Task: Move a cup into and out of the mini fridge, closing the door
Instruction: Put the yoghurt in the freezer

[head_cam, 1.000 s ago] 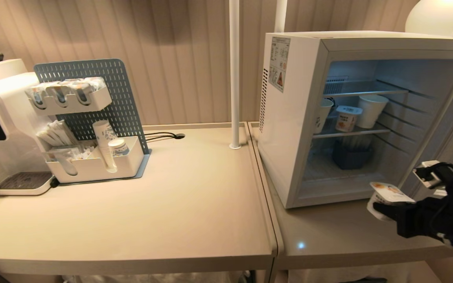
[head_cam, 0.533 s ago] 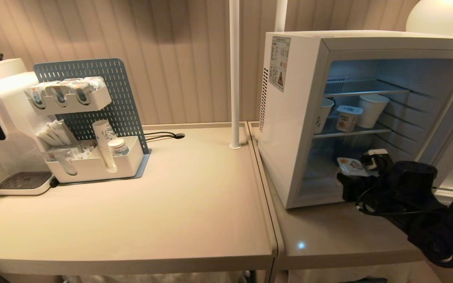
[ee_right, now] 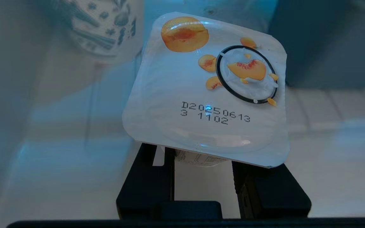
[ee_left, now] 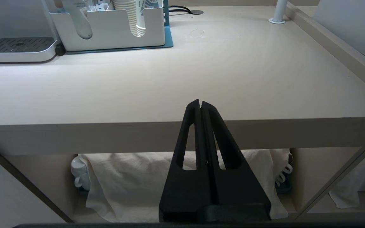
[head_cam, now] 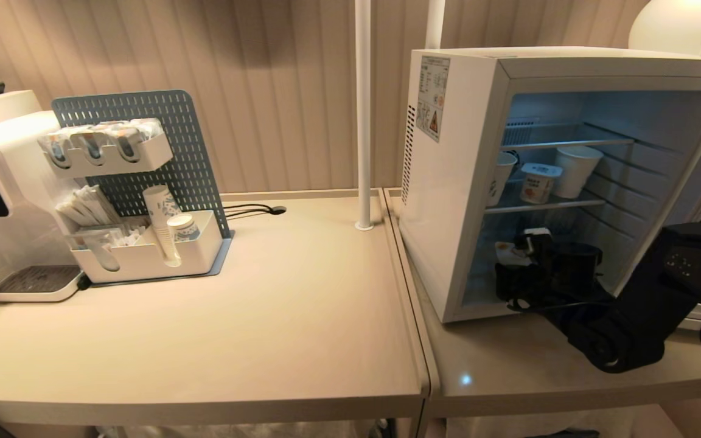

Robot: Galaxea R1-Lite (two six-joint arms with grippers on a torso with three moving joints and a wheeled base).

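Right wrist view gives us the key relation: the yogurt cup, sealed with a foil lid printed with peach slices, sits between the fingers of our right claw, which is partly closed around the cup's body under the lid rim, so the cup lies directly ahead of the claw and tips slightly away from upright. Below and beyond it we see the pale floor of the mini fridge, so we judge the coming move to be a short lowering onto that floor and then a release. In the head view the right claw reaches through the open front into the bottom compartment, with the cup just inside, near the left wall. A dark bin behind the arm also stands in that compartment, mostly hidden. On the wire shelf above stand three containers: a patterned paper cup at the left, a second yogurt cup in the middle and a plain white cup to the right. The door hangs out of the picture to the right, so closing it remains. Our left claw is parked with its fingers pressed together, empty, just above the level of the front edge of the table, well apart from the fridge; the right arm is the one placed for this work.
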